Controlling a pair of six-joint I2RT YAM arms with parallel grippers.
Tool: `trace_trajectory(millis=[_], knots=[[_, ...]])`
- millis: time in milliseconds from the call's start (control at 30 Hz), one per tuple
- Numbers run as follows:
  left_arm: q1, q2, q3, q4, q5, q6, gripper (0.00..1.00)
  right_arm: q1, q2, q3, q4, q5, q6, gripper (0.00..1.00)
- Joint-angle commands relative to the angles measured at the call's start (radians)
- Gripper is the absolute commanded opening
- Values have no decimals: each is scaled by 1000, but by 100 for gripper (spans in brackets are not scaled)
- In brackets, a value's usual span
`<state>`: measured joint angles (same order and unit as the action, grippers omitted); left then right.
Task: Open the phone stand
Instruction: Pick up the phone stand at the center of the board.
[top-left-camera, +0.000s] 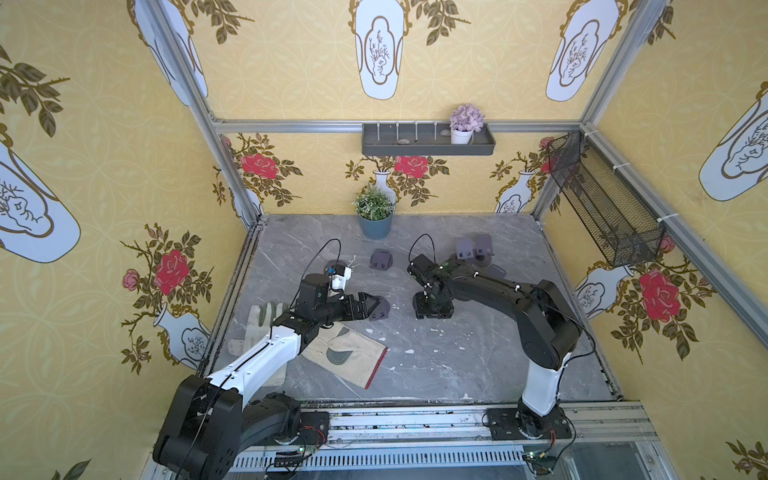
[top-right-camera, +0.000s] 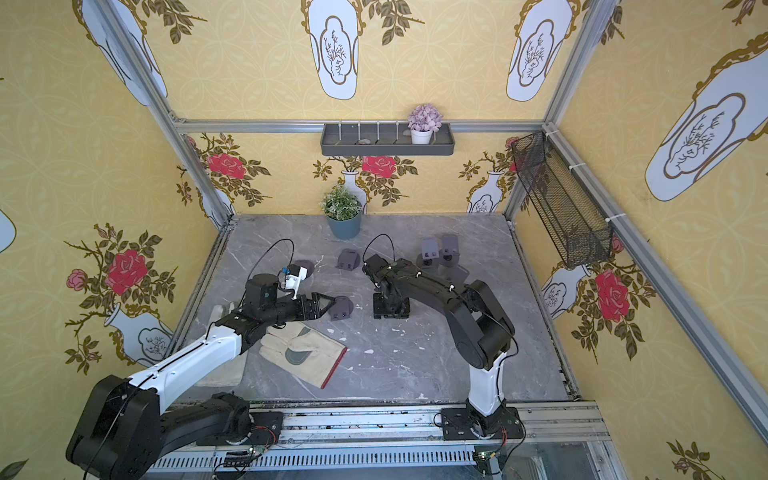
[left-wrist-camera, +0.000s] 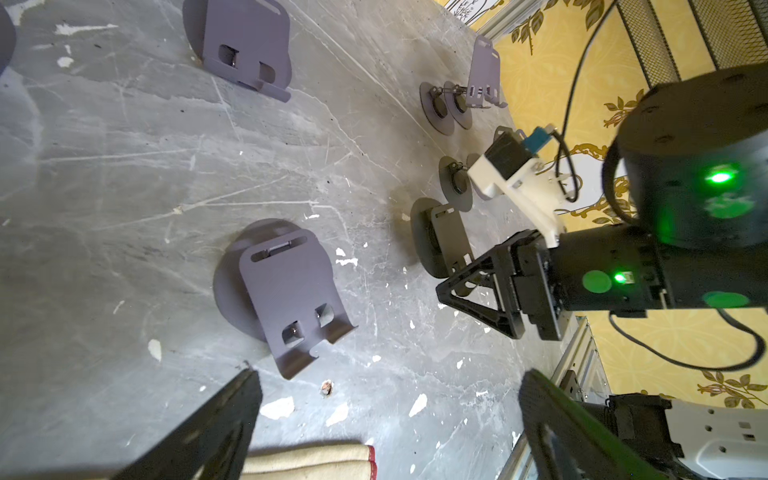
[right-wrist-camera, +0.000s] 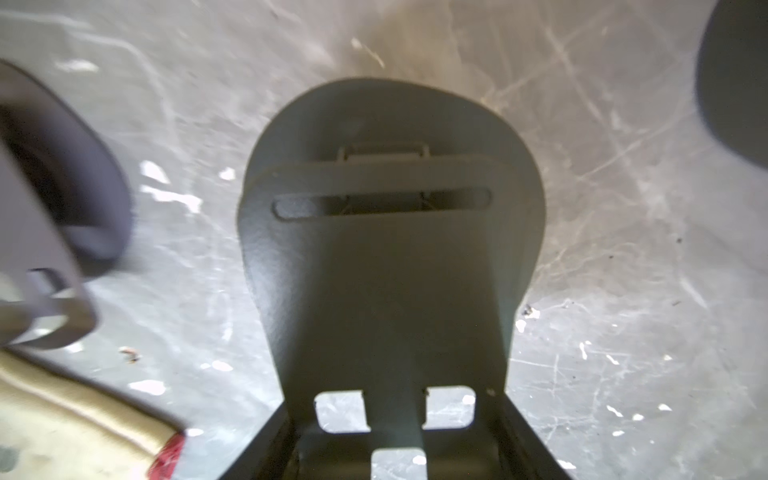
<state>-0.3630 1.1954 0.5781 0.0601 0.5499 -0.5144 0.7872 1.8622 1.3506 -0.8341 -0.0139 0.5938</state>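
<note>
Gloves, two, lie nearest the front edge. A cream glove (top-left-camera: 353, 353) with a red cuff lies flat on the table (top-left-camera: 478, 357). A second glove (top-left-camera: 259, 318) is partly under the left arm.

Left gripper (left-wrist-camera: 387, 372): jaws spread wide with nothing between them. It hovers just beside a low stand (left-wrist-camera: 291, 299), whose plate lies close over its round base.

Right gripper (top-left-camera: 432, 307): points down at mid-table. Its fingers are clasped on the two side edges of the task stand (right-wrist-camera: 382, 270), near the lip end. The plate is tilted up off the round base, and one slot and two square cut-outs show in it. This stand sits at the table's centre, near the low stand but apart from it.

Stands, eight by count, all grey:
- Two are the clasped one and the low one.
- A centre stand (top-left-camera: 381, 259) lies further back.
- A hidden stand (top-left-camera: 331, 264) shows only as a disc behind the left wrist camera.
- A flat stand (top-right-camera: 457, 272) lies behind the right arm.
- Another stand is mostly hidden under the right arm, just right of the clasped one.
- An upright stand (top-left-camera: 464, 248) and a second upright stand (top-left-camera: 483, 245) are side by side toward the far right.

Plants, two. A green plant (top-left-camera: 375, 216) in a blue pot stands at the far wall. A purple plant (top-left-camera: 465, 122) in a white pot stands on the grey shelf (top-left-camera: 395, 149).

Mesh basket (top-left-camera: 602, 199), one, hangs on the right wall.
</note>
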Motion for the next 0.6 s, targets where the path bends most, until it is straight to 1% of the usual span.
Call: trace_trajectory(millis=[0,167,267,400,433,467,533,567], knots=[[-1,37,26,14,15,11,99,2,-31,13,12,21,-19,52],[-1,128,60,101,99,-41,100,3,-83,-4,87,-4,-38,53],[0,182,67,176,143,-86,96,6,-115,-26,134,-17,-44,53],[-1,254,96,248,194,-132,86,7,-152,-41,180,-26,-50,53],[-1,271,107,258,205,-139,81,9,-159,-43,191,-29,-54,53],[-1,285,117,267,213,-144,77,12,-165,-46,198,-29,-57,53],[-1,321,137,286,230,-147,74,16,-176,-47,217,-30,-59,53],[-2,336,146,299,240,-160,69,18,-179,-45,226,-37,-63,53]])
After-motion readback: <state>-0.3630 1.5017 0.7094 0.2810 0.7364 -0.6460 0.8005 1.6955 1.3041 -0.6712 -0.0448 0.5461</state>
